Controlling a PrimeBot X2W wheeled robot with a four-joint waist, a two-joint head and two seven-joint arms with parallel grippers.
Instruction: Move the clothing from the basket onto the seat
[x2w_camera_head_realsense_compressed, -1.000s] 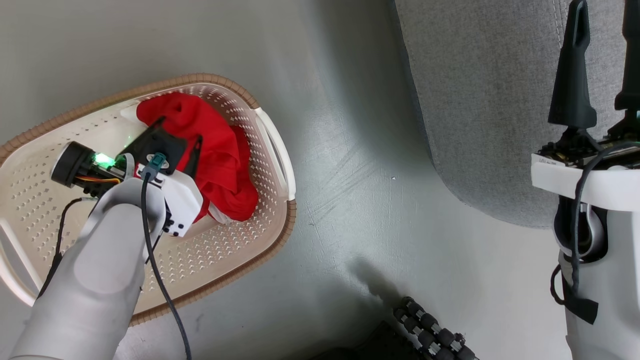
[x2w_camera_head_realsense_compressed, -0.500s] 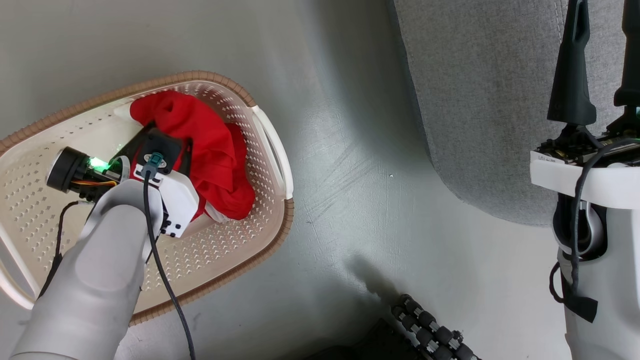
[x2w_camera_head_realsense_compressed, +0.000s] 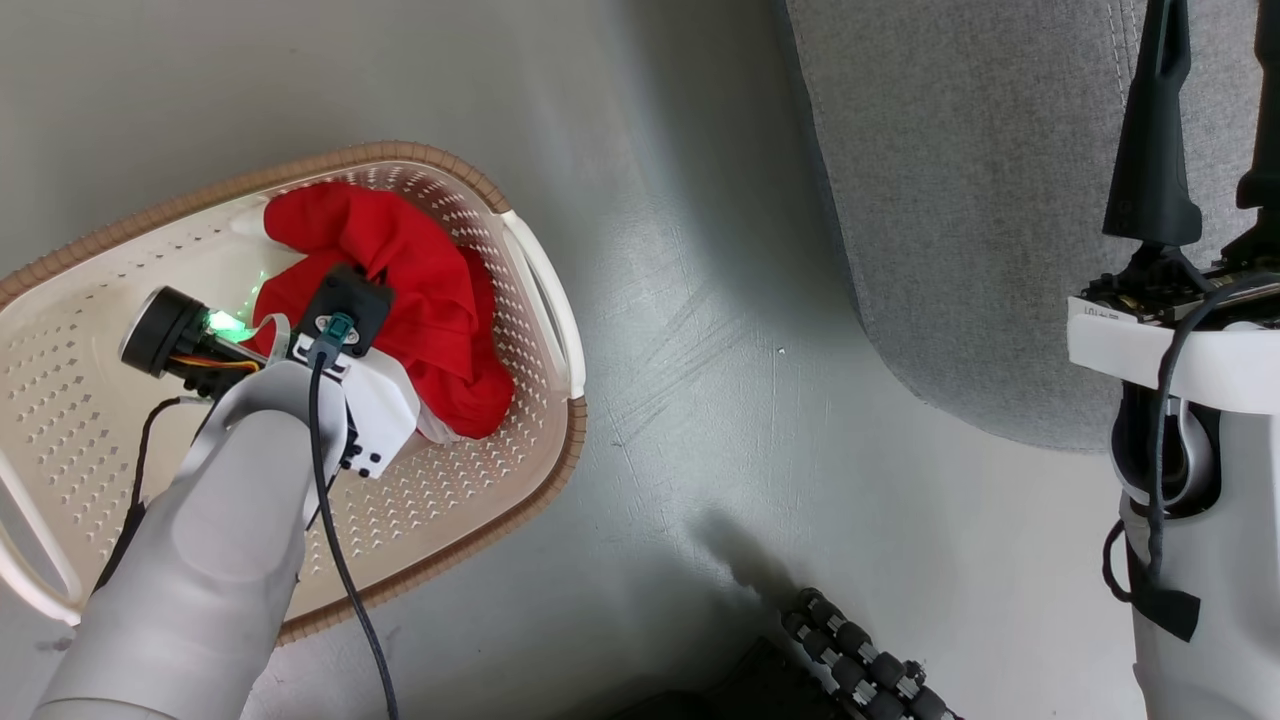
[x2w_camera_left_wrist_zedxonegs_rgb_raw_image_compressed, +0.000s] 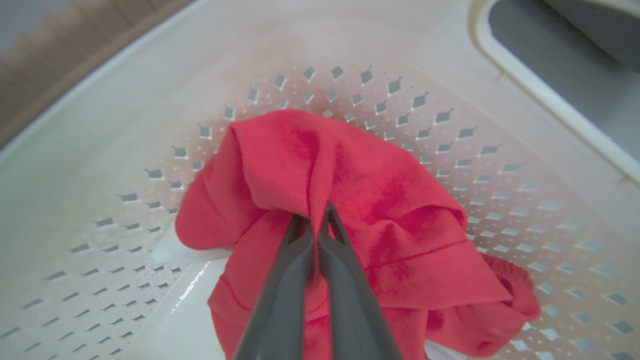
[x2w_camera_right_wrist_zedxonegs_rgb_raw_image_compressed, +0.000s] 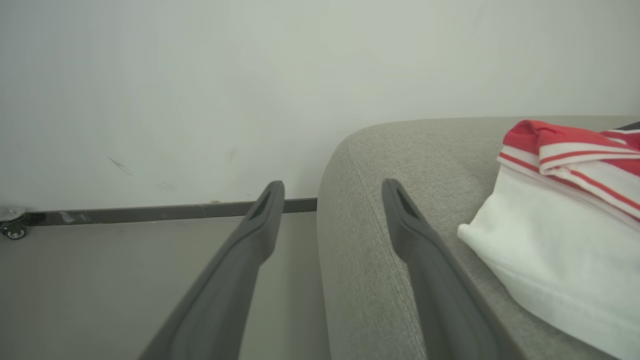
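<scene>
The red clothing (x2w_camera_head_realsense_compressed: 430, 290) lies bunched at the far end of the cream basket (x2w_camera_head_realsense_compressed: 572, 440), with a white panel showing under it. In the left wrist view my left gripper (x2w_camera_left_wrist_zedxonegs_rgb_raw_image_compressed: 315, 222) is shut, pinching a raised fold of that red clothing (x2w_camera_left_wrist_zedxonegs_rgb_raw_image_compressed: 380, 200) just above the basket's perforated wall (x2w_camera_left_wrist_zedxonegs_rgb_raw_image_compressed: 150, 100). My right gripper (x2w_camera_head_realsense_compressed: 1215, 15) stands open and empty over the grey seat (x2w_camera_head_realsense_compressed: 980, 200). In the right wrist view its tips (x2w_camera_right_wrist_zedxonegs_rgb_raw_image_compressed: 332, 185) straddle the seat's rounded edge (x2w_camera_right_wrist_zedxonegs_rgb_raw_image_compressed: 380, 160). A white and red-striped garment (x2w_camera_right_wrist_zedxonegs_rgb_raw_image_compressed: 560, 240) lies on the seat to the right.
The basket stands on a grey floor (x2w_camera_head_realsense_compressed: 700, 350) left of the seat. A roller wheel of my base (x2w_camera_head_realsense_compressed: 860, 660) shows at the bottom. Beyond the seat are a pale wall (x2w_camera_right_wrist_zedxonegs_rgb_raw_image_compressed: 200, 75), a dark skirting strip and a small caster (x2w_camera_right_wrist_zedxonegs_rgb_raw_image_compressed: 12, 227).
My left gripper's fingers have come together on the red fabric, and that wrist has shifted slightly right. The right arm has held still.
</scene>
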